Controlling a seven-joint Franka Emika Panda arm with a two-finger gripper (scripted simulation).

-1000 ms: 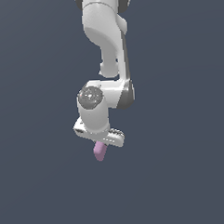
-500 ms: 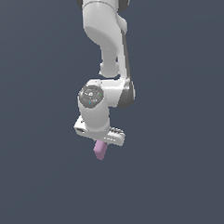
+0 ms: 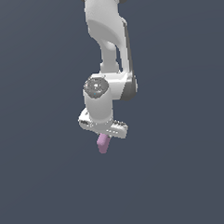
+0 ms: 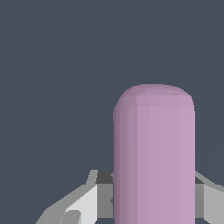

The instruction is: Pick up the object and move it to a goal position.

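Note:
The object (image 3: 103, 143) is a small pale pink-purple capsule-like block. It hangs down from under my gripper (image 3: 104, 137), which is shut on it and holds it in the air. In the wrist view the object (image 4: 154, 153) fills the middle, standing lengthwise between my grey-white fingers (image 4: 81, 202), with its rounded end pointing away from the camera. Its held end is hidden by the gripper. No goal marker shows in either view.
The white arm (image 3: 108, 49) comes down from the top of the exterior view. Behind it there is only a plain dark blue-grey background (image 3: 43, 182); no other objects or edges show.
The arm has lifted the gripper and the object slightly upward in the exterior view. The grip on the object is unchanged.

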